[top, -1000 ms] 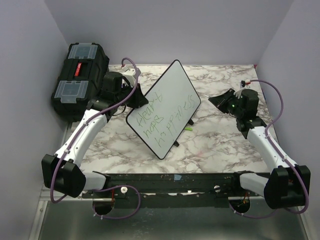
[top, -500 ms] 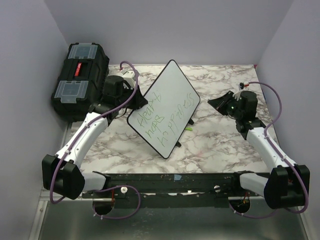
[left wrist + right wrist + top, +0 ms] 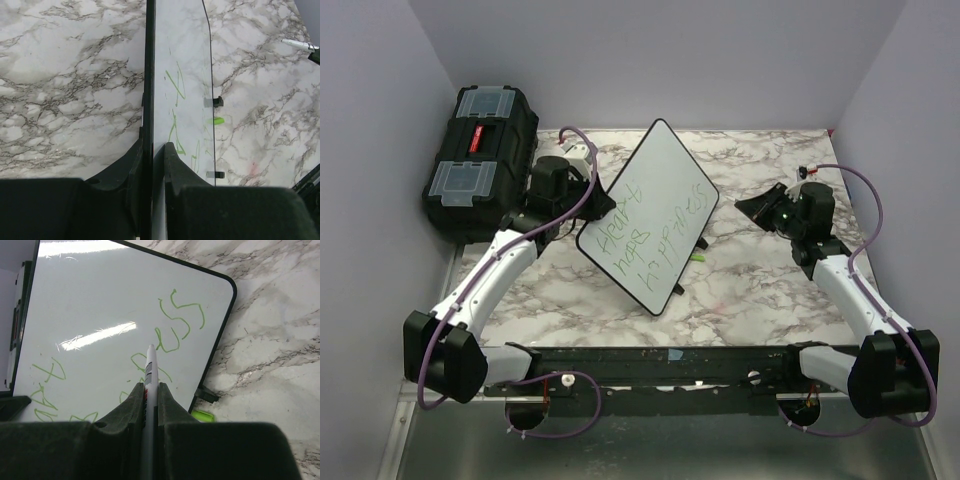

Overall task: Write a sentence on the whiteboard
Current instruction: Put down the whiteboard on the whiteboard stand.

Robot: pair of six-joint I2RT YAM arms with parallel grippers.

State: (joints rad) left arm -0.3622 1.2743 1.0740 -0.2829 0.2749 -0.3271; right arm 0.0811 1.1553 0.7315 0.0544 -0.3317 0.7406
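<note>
Looks pretty much done to me. The sentence (image 3: 645,238) is on the whiteboard (image 3: 660,170) in three green lines, something like "Heart hopes happiness", wobbly but readable, with the last word running right up to the board's edge. What's left is probably just setting things down, unless more words are meant to go on.

The board sits tilted over the middle of the desk (image 3: 760,290), next to the black toolbox (image 3: 480,150). The left jaws are clamped on its left edge. The right jaws are closed on a white marker (image 3: 149,365), tip aimed at the writing but well off the surface. The board itself is glossy white with a thin black rim.
</note>
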